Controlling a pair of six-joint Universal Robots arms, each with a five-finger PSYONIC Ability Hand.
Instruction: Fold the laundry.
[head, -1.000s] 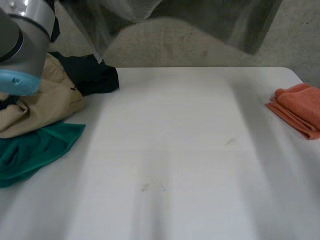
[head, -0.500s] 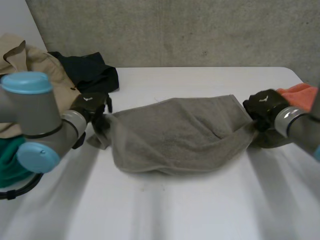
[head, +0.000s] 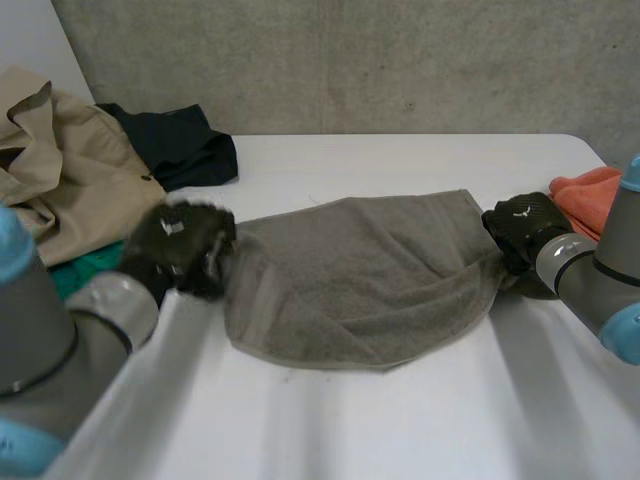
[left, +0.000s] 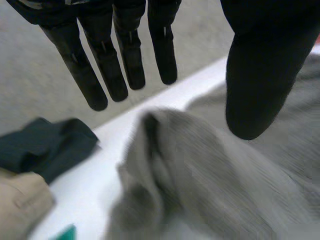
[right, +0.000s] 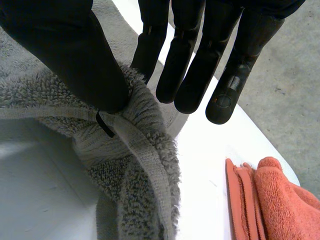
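The left robot hand (head: 180, 242) hangs wide above the towel (head: 360, 280); the right robot hand (head: 522, 228) seems to pinch its corner.

Straight ahead, a grey concrete wall (head: 400, 60) runs behind everything, rough and mottled, with a small dark speck or two on it. Off at its left end there's a paler, plain white panel (head: 25, 40) standing at a slant. Down below, the white tabletop (head: 400, 420) stretches wide, smooth and matte, its far edge straight, its far right corner rounded. The light on it is soft but uneven. Past the table's edge in the right wrist view there's more speckled grey concrete (right: 295, 90); wall or floor, can't tell.
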